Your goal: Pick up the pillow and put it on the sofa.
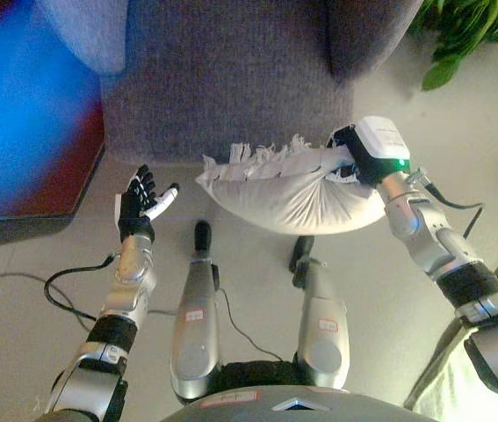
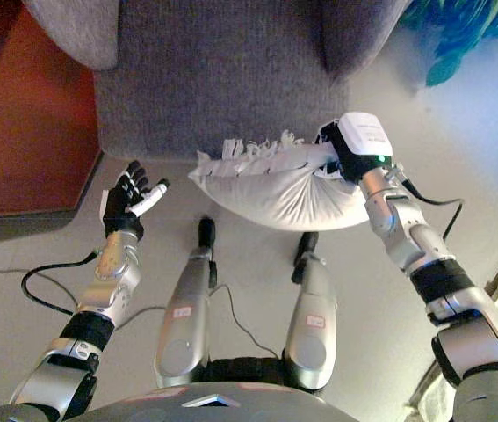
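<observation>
Pillow (image 1: 297, 193): white, fringed, held above floor just before grey sofa (image 1: 222, 79).
Right hand (image 1: 347, 158): clutching pillow's right end.
Left hand (image 1: 141, 204): fingers spread, empty, apart from pillow.

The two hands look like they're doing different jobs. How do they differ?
The right hand grips one end of the white pillow, holding it up in front of the grey sofa; the left hand holds nothing. The left hand's fingers are spread open, while the right's curl into the fabric. Both are black-and-white hands on silver-grey arms.

green plant (image 1: 468, 35) top right, red-brown furniture (image 2: 20, 123) left
</observation>
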Controlling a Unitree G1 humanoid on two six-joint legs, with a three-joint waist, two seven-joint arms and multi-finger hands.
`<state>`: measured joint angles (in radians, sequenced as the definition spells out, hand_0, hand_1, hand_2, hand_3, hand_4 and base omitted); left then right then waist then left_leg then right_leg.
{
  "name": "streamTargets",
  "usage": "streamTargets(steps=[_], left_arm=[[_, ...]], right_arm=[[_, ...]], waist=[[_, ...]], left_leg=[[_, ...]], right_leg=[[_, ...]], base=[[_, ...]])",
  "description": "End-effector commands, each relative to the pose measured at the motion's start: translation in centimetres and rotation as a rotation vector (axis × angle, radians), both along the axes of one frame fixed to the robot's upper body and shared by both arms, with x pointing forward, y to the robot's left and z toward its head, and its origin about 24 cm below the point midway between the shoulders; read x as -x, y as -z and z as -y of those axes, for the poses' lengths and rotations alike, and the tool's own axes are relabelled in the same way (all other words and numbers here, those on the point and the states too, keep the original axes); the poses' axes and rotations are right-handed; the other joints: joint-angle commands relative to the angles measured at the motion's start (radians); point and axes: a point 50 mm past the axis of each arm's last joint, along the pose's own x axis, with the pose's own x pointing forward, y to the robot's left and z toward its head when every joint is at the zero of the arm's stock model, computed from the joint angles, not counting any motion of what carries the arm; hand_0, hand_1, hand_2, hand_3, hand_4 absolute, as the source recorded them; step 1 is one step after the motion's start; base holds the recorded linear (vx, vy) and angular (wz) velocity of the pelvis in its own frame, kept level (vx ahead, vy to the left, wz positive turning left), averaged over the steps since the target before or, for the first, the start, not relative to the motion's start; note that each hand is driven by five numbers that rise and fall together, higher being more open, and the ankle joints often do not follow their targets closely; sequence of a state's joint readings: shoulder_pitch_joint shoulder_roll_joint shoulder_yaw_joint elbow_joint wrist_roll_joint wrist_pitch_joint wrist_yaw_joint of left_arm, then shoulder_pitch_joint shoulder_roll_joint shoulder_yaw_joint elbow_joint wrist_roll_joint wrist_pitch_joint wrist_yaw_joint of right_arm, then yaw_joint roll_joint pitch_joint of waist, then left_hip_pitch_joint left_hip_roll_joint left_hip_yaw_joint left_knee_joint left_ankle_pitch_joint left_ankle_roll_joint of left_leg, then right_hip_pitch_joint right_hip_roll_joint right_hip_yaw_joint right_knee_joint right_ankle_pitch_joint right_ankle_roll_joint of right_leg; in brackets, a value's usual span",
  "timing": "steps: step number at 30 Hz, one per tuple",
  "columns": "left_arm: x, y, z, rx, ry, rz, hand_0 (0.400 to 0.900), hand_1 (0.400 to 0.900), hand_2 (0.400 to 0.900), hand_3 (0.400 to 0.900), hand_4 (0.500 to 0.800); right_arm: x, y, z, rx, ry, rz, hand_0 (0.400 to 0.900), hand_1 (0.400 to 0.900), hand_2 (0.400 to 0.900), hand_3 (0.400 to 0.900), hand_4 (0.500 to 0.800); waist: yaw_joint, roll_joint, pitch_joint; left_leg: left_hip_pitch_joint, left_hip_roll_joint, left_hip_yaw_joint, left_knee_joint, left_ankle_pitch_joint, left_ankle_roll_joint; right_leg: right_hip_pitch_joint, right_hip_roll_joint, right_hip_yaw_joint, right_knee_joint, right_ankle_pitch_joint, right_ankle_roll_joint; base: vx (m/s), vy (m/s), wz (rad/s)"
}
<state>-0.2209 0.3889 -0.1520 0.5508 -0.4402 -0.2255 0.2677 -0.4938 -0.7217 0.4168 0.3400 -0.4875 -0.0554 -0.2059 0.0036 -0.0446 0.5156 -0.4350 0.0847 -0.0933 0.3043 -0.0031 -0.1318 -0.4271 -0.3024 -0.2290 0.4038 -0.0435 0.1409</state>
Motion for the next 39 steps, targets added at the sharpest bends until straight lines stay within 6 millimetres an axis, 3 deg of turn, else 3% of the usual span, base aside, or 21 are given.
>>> streamTargets(steps=[1, 8, 15, 24, 28, 30, 31, 32, 34, 39], left_arm=[[1.3, 0.2, -0.7, -0.062, 0.037, 0.016, 0.900, 0.900, 0.900, 0.900, 0.800], [4.2, 2.9, -1.1, -0.078, 0.073, -0.112, 0.900, 0.900, 0.900, 0.900, 0.800], [6.0, 4.4, -1.4, -0.063, 0.076, -0.178, 0.900, 0.900, 0.900, 0.900, 0.800], [6.8, 4.4, -1.5, -0.036, 0.098, -0.178, 0.900, 0.900, 0.900, 0.900, 0.800], [6.9, 4.1, -1.5, -0.016, 0.113, -0.165, 0.900, 0.900, 0.900, 0.900, 0.800], [7.1, 4.0, -1.6, -0.006, 0.133, -0.165, 0.900, 0.900, 0.900, 0.900, 0.800], [7.1, 4.0, -1.6, -0.002, 0.129, -0.162, 0.900, 0.900, 0.900, 0.900, 0.800], [7.2, 4.0, -1.6, 0.008, 0.145, -0.160, 0.900, 0.900, 0.900, 0.900, 0.800], [7.2, 3.9, -1.6, 0.018, 0.156, -0.156, 0.900, 0.900, 0.900, 0.900, 0.800], [6.5, 2.9, -1.4, 0.023, 0.219, -0.122, 0.900, 0.900, 0.900, 0.900, 0.800]], right_arm=[[1.3, -10.5, -2.1, -0.143, -0.189, 0.463, 0.400, 0.400, 0.400, 0.400, 0.500], [3.5, -10.0, -1.9, -0.188, -0.232, 0.459, 0.400, 0.400, 0.400, 0.400, 0.500], [4.8, -11.0, -1.4, -0.265, -0.254, 0.499, 0.400, 0.400, 0.400, 0.400, 0.500], [4.1, -11.2, -0.9, -0.354, -0.275, 0.432, 0.400, 0.400, 0.400, 0.400, 0.500], [1.9, -10.8, -0.6, -0.376, -0.251, 0.336, 0.400, 0.400, 0.400, 0.400, 0.500], [-0.4, -11.8, 0.1, -0.321, -0.192, 0.282, 0.400, 0.400, 0.400, 0.400, 0.500], [-0.6, -12.0, 0.0, -0.319, -0.197, 0.284, 0.400, 0.400, 0.400, 0.400, 0.500], [-2.3, -13.4, 0.5, -0.296, -0.143, 0.278, 0.400, 0.400, 0.400, 0.400, 0.500], [-3.9, -14.9, 1.2, -0.277, -0.077, 0.270, 0.400, 0.400, 0.400, 0.400, 0.500], [-6.4, -18.7, 3.4, -0.246, 0.122, 0.267, 0.400, 0.400, 0.400, 0.400, 0.500]], waist=[[0.005, -0.014, -0.164], [0.009, -0.017, -0.286], [0.016, -0.023, -0.385], [0.040, -0.039, -0.424], [0.066, -0.054, -0.420], [0.096, -0.074, -0.415], [0.092, -0.071, -0.413], [0.114, -0.083, -0.406], [0.133, -0.094, -0.403], [0.202, -0.116, -0.388]], left_leg=[[0.135, 0.019, 0.002, -0.056, -0.051, 0.021], [0.329, 0.037, 0.037, -0.213, -0.027, 0.020], [0.421, 0.038, 0.075, -0.309, -0.008, 0.018], [0.438, 0.040, 0.077, -0.348, 0.012, 0.010], [0.429, 0.040, 0.066, -0.340, 0.012, 0.009], [0.421, 0.040, 0.057, -0.334, 0.012, 0.008], [0.421, 0.041, 0.057, -0.333, 0.011, 0.008], [0.414, 0.042, 0.048, -0.328, 0.012, 0.007], [0.401, 0.043, 0.035, -0.327, 0.016, 0.006], [0.363, 0.043, -0.012, -0.334, 0.035, -0.004]], right_leg=[[0.146, -0.008, -0.016, -0.166, 0.115, 0.047], [0.327, -0.003, -0.038, -0.305, 0.149, 0.075], [0.402, -0.007, -0.051, -0.393, 0.191, 0.089], [0.437, -0.008, -0.082, -0.437, 0.211, 0.090], [0.446, -0.008, -0.096, -0.442, 0.212, 0.087], [0.451, -0.007, -0.106, -0.442, 0.212, 0.086], [0.451, -0.007, -0.106, -0.442, 0.212, 0.086], [0.456, -0.004, -0.112, -0.444, 0.211, 0.085], [0.456, -0.003, -0.120, -0.447, 0.212, 0.084], [0.462, 0.003, -0.161, -0.460, 0.210, 0.086]], base=[[0.19, 0.037, -0.11], [0.13, 0.037, -0.07], [0.08, 0.044, -0.06], [0.05, 0.021, 0.09], [0.06, -0.012, 0.18], [0.07, -0.028, 0.20], [0.08, -0.040, 0.22], [0.06, -0.030, 0.18], [0.07, -0.032, 0.26], [0.04, -0.038, 0.33]])
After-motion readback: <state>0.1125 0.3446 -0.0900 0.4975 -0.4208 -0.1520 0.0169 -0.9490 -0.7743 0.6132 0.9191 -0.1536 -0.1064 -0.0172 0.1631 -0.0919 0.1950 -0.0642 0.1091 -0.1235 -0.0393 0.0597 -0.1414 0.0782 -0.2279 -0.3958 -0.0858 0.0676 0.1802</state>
